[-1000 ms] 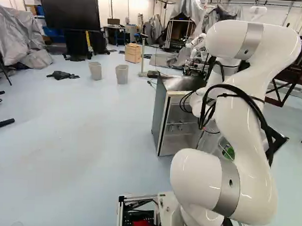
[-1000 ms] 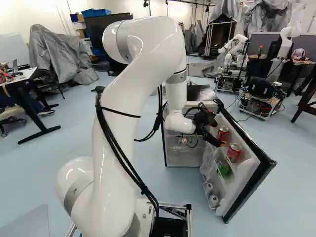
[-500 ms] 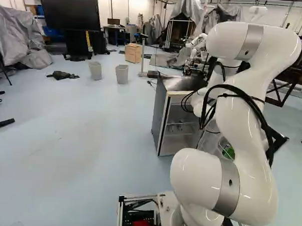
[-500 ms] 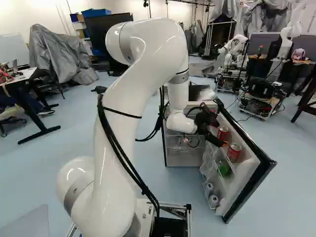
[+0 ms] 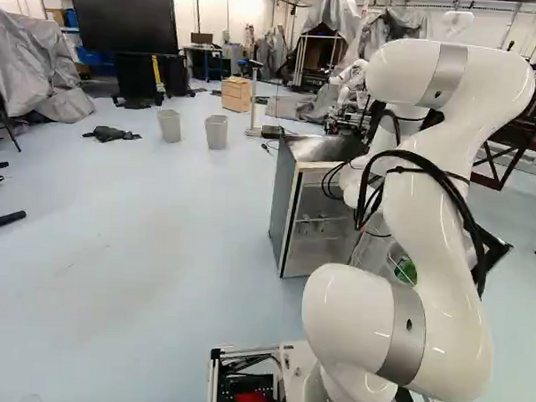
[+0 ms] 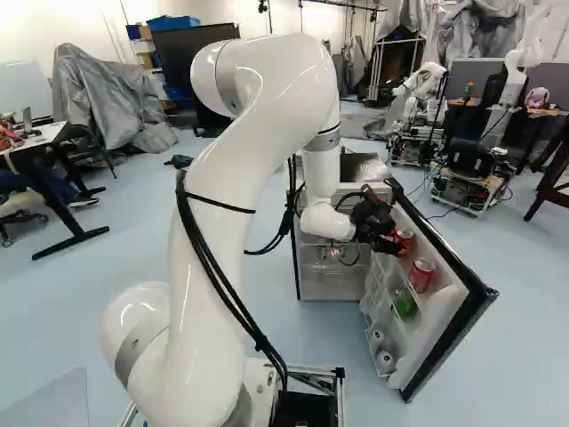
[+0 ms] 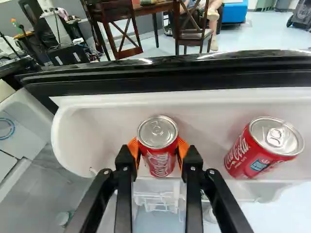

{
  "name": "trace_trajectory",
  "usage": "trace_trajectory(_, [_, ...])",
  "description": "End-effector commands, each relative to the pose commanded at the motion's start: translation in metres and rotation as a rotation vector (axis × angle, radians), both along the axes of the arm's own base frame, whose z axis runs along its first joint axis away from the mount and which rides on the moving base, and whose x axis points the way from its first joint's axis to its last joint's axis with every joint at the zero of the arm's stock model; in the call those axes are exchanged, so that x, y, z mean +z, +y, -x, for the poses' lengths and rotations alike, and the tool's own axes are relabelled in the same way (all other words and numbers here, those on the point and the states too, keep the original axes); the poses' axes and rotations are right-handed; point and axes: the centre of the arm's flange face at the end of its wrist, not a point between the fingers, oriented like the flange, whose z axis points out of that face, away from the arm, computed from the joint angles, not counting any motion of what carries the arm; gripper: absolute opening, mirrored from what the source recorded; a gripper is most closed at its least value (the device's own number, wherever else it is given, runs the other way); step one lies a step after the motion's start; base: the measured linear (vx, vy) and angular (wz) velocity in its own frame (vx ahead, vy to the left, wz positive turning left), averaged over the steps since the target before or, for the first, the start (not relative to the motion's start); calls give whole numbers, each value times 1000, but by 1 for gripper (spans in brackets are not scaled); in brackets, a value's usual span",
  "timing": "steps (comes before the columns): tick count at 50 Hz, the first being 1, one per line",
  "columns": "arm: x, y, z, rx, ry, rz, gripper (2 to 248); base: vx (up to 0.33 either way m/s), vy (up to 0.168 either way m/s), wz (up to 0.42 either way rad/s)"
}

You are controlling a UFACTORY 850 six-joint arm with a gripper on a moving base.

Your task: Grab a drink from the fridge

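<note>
I note white script on the red can [image 7: 159, 158] and the second can [image 7: 245, 154], whose blue label shows only in the wrist view; my arm [image 5: 441, 217] screens both in the left base view. The red can stands upright in the door shelf [image 7: 102, 126], lid up, long axis vertical, the pincer [image 6: 398, 245] clasping its sides.

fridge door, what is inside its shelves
The top shelf holds two red cans, one clasped by the gripper. Lower down show something green and, beneath it, two round white things. What lies behind these lower items is covered, so I can't tell.
</note>
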Motion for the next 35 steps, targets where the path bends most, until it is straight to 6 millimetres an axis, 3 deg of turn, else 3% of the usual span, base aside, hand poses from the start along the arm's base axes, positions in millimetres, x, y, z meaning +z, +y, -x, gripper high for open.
trace_trajectory(1, [0,0,0,0,0,0,116,0,0,0])
trace_trajectory(2, [0,0,0,0,0,0,94,0,0,0])
trace_trajectory(35, [2,3,1,4,-1,14,94,0,0,0])
